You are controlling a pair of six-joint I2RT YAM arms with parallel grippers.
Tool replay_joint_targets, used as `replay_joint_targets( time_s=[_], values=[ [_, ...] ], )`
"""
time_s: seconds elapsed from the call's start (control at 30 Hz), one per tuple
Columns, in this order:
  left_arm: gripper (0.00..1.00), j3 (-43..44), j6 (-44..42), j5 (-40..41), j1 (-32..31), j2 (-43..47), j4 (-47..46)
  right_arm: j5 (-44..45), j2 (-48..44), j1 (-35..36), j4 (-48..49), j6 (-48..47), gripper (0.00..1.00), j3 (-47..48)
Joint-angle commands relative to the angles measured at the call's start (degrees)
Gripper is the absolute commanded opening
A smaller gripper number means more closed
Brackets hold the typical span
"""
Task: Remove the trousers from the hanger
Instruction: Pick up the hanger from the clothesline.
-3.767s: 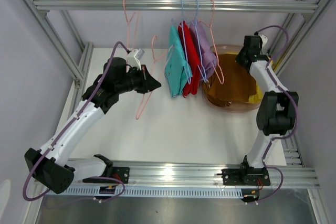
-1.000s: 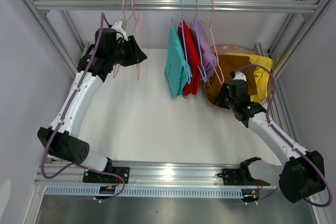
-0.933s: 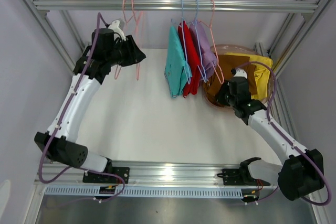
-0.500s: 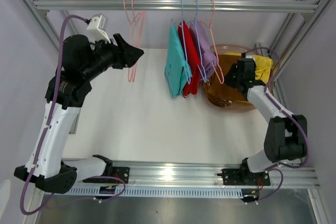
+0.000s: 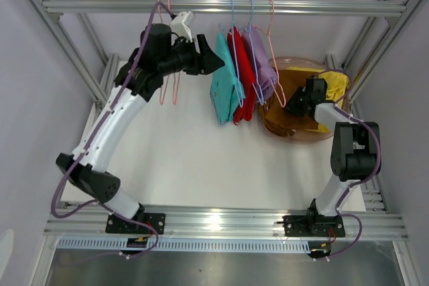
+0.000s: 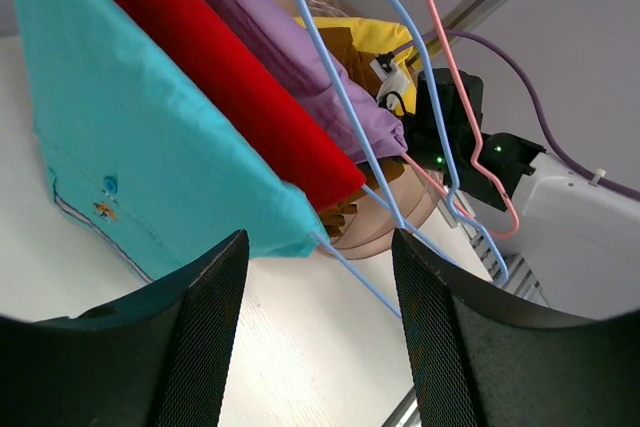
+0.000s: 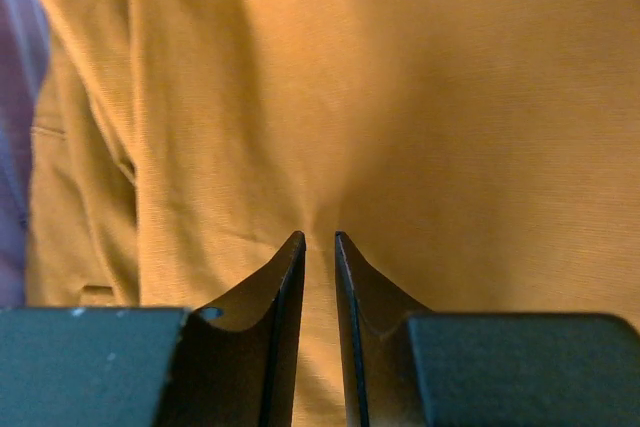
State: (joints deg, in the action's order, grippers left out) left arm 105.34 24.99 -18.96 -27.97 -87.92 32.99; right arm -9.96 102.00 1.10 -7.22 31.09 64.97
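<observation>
Left gripper (image 6: pixel 320 239), fingers spread, faces the teal trousers (image 6: pixel 130 147) hanging just beyond its fingertips. Right gripper (image 7: pixel 319 239), fingers nearly together, is empty, just over the brown trousers (image 7: pixel 400 97). The cloth seems light, soft, limp: grip the lower hem.

Robot lab test cell: aluminium profile frame (image 5: pixel 221 7) at 12 o'clock, white worktop (image 5: pixel 201 159), mounting rail (image 5: pixel 221 221) at 6 o'clock, plain grey walls (image 5: pixel 33 98).
</observation>
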Motion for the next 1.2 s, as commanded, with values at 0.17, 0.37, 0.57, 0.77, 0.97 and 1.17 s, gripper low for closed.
replay_joint_targets(
  time_s=[0.17, 0.37, 0.57, 0.77, 0.97, 1.17],
  values=[
    [0.66, 7.0, 2.8, -5.9, -1.5, -7.8, -7.8, -3.8, -3.6, -0.5, 2.0, -0.2, 0.23, 1.7],
    [0.70, 11.6, 2.9, -7.1, -2.9, -14.3, -8.0, -7.8, -5.0, -0.6, 3.0, 0.1, 0.23, 1.1],
    [0.72, 15.6, 4.0, -8.1, -3.6, -19.5, -9.9, -9.1, -6.2, -0.5, 2.7, -0.2, 0.22, 0.9],
    [0.59, 18.9, 3.9, -7.6, -4.1, -21.9, -9.3, -8.9, -7.2, -2.2, 2.4, -0.6, 0.22, 0.2],
    [0.26, 16.2, 6.0, -11.7, -4.1, -21.2, -15.3, -9.5, -7.3, -2.4, 2.0, -0.6, 0.22, -0.1],
    [0.01, 11.6, 6.4, -11.5, -4.1, -17.8, -19.5, -8.8, -8.0, -3.0, 3.1, -0.4, 0.22, 0.0]
  ],
)
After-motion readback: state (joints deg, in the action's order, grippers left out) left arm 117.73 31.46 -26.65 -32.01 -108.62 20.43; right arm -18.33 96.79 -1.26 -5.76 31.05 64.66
